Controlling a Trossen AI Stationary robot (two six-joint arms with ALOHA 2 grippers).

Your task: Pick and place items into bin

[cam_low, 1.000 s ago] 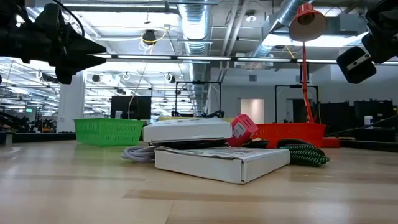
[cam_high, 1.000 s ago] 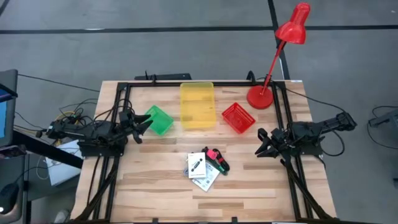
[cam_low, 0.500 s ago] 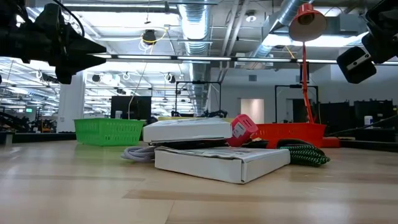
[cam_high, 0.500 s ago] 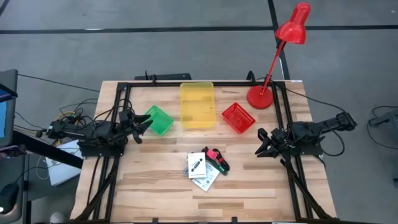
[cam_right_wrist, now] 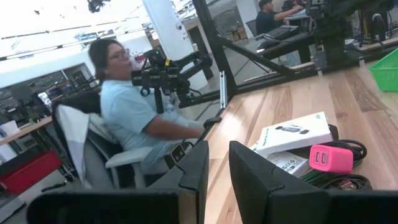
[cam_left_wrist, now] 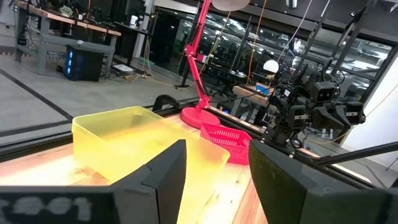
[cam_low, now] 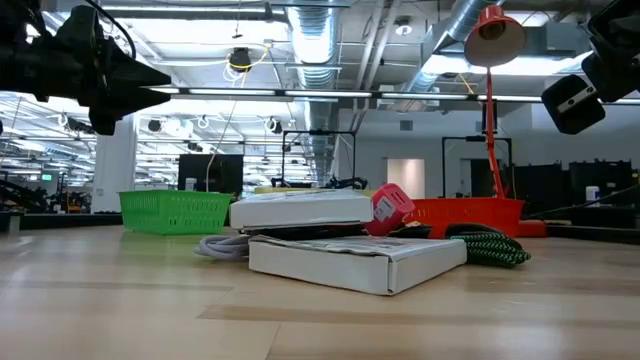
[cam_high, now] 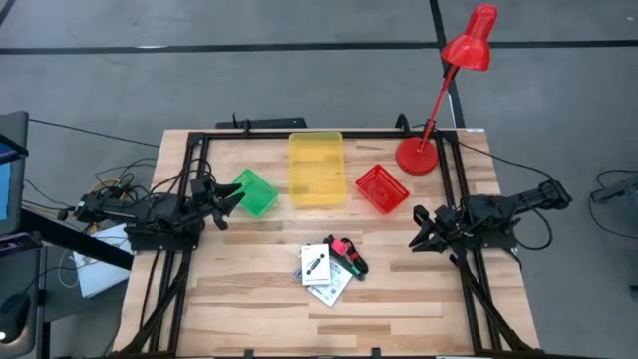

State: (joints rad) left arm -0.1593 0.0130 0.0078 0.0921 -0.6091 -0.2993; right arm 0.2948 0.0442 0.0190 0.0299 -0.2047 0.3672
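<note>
The items lie in a small heap on the table's near middle: flat white card packets (cam_high: 321, 267) (cam_low: 355, 260), a red-pink block (cam_high: 340, 245) (cam_right_wrist: 329, 157) and coiled black and green cables (cam_high: 354, 263) beside them. In the low view one packet (cam_low: 300, 210) rests on top of another. My left gripper (cam_high: 227, 204) (cam_left_wrist: 217, 180) hovers open at the left, beside the green basket. My right gripper (cam_high: 415, 228) (cam_right_wrist: 218, 177) hovers open at the right, level with the heap, its fingers a narrow gap apart. Neither touches anything.
Three containers stand in a row at the far side: a green basket (cam_high: 255, 191), a yellow bin (cam_high: 316, 168) (cam_left_wrist: 124, 134) and a red basket (cam_high: 382, 188) (cam_left_wrist: 227, 140). A red desk lamp (cam_high: 439, 90) stands on the far right corner. A seated person (cam_right_wrist: 130, 118) shows beyond the table's left.
</note>
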